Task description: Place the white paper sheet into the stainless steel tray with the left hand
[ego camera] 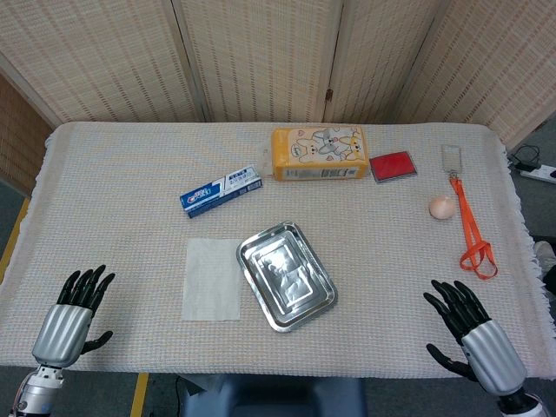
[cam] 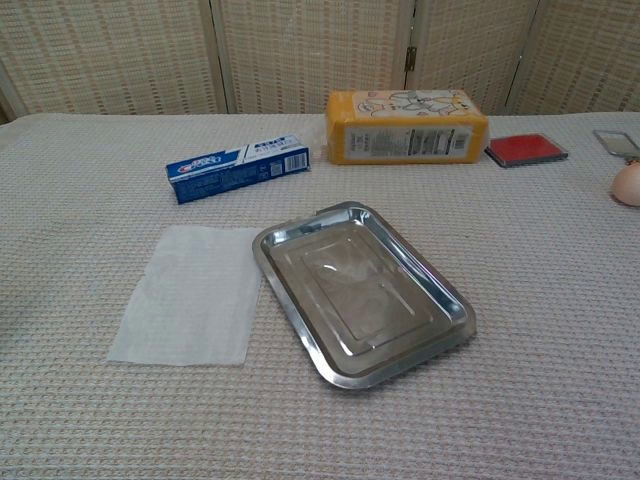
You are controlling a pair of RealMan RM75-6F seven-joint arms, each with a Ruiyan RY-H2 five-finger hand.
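Lying flat on the cloth-covered worktop (ego camera: 113, 174), the white paper sheet (ego camera: 212, 279) is sitting just to the left of the stainless steel tray (ego camera: 324, 286), its right edge meeting or nearly meeting the tray's rim — the chest view is not making clear whether it is tucking slightly under. The tray itself is lying askew and holding nothing. The left hand (ego camera: 69, 319) is hovering near the front edge of the worktop, well to the left of the tray, fingers (ego camera: 87, 282) spread and holding nothing; the right hand (ego camera: 473, 328) is waiting well to the right of the tray, likewise spread and empty. Neither is showing in the chest view.

Nothing is under way yet, so the step in hand looks to be the reach and pickup. A thin sheet lying flush on textured cloth is offering no edge to hook — I would judge that working at the sheet's left edge or a near corner, away from the tray rim, is the safer approach, pinching lightly so the paper is not crumpling. Behind the tray, a blue toothpaste box (ego camera: 221, 191), a yellow carton (ego camera: 318, 153) and a red case (ego camera: 393, 166) are sitting out of the path.
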